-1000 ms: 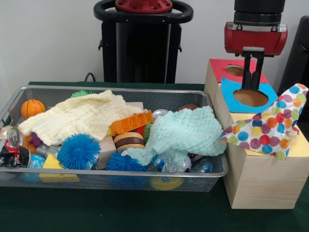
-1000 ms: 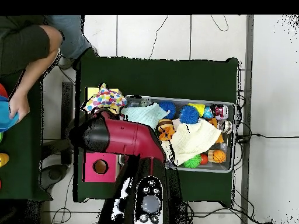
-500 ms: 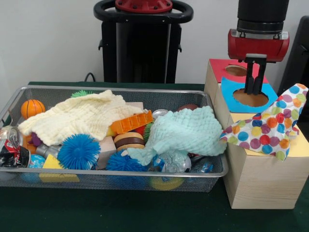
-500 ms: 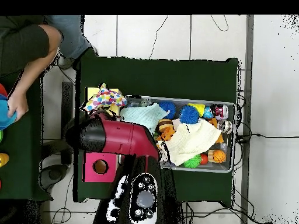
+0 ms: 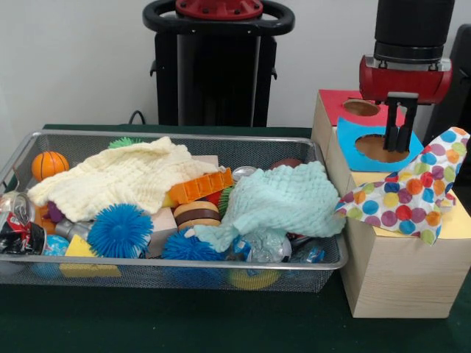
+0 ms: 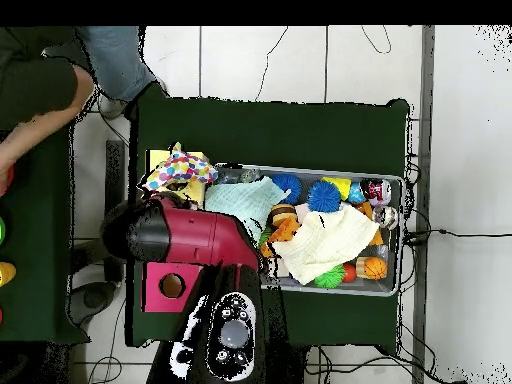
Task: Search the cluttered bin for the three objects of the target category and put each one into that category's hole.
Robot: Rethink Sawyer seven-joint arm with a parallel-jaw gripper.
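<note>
My gripper (image 5: pixel 401 149) hangs over the wooden box (image 5: pixel 397 279), just above the right edge of the round hole (image 5: pixel 377 148) in the blue panel (image 5: pixel 349 141). It looks shut and holds nothing. A polka-dot cloth (image 5: pixel 408 195) lies draped over the yellow panel (image 5: pixel 458 218) and the box's edge; in the overhead view the cloth (image 6: pixel 178 168) lies beside the red arm (image 6: pixel 195 235), which hides the gripper. The wire bin (image 5: pixel 184 261) holds a yellow cloth (image 5: pixel 118 180), a mint cloth (image 5: pixel 283 198), blue spiky balls (image 5: pixel 119 230) and an orange ball (image 5: pixel 49 164).
A red panel (image 5: pixel 335 103) with its own hole sits at the back of the box. The bin also holds an orange toy block (image 5: pixel 200 185), a crushed can (image 5: pixel 18 220) and a yellow block (image 5: pixel 82 254). A person (image 6: pixel 40 90) sits at the overhead view's upper left.
My gripper has shifted right across the blue hole and dropped slightly. In the overhead view the arm swung left, and the person's arm has drawn back.
</note>
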